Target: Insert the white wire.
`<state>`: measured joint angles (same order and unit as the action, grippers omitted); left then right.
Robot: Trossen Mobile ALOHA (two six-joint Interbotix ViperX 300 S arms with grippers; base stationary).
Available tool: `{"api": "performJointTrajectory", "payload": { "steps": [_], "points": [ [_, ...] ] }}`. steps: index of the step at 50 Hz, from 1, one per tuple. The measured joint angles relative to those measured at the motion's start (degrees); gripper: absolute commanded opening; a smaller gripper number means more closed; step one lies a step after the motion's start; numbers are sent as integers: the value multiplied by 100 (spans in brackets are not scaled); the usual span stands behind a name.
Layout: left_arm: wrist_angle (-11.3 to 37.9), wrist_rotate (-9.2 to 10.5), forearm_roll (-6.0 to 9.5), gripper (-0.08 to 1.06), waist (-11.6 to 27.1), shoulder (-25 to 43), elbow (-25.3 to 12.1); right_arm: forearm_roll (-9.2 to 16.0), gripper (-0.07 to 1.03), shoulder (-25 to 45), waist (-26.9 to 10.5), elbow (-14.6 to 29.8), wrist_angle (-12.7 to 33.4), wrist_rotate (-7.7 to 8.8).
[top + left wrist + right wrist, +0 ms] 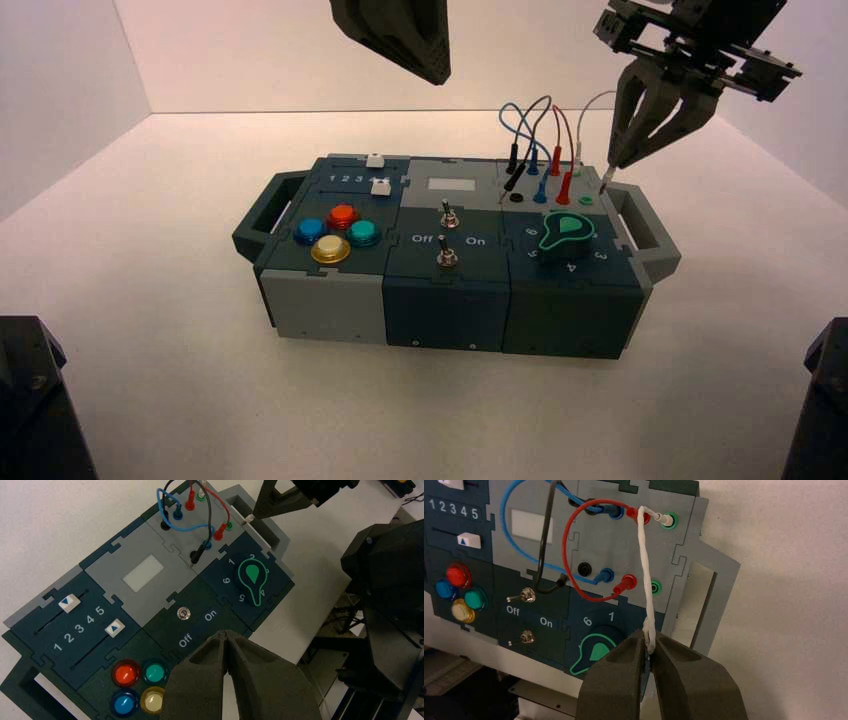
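The white wire (644, 570) has one end plugged into the far green socket (667, 518). From there it runs to my right gripper (650, 642), which is shut on its free end. In the high view the right gripper (612, 165) hangs over the box's back right corner. The whitish plug (606, 179) points down below its tips, just right of the empty green socket (586, 200) and above the box. That empty green socket (655, 586) sits beside the red plug. My left gripper (227, 636) (400, 40) is shut and holds nothing, parked high over the box.
Blue, red and black jumper wires (530, 130) loop over the socket panel. A teal knob (566, 232) sits in front of the sockets, and the box's right handle (650, 225) lies under the right gripper. Toggle switches (449, 216), coloured buttons (342, 232) and sliders (376, 172) lie further left.
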<state>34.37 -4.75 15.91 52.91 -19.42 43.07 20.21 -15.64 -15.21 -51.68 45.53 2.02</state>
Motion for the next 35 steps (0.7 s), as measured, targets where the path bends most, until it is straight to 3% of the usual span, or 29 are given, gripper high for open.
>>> {"api": "performJointTrajectory", "payload": {
  "steps": [35],
  "points": [
    [9,-9,0,-3,0,0,0,9,-3,299,0,123,-88,0]
  ]
}}
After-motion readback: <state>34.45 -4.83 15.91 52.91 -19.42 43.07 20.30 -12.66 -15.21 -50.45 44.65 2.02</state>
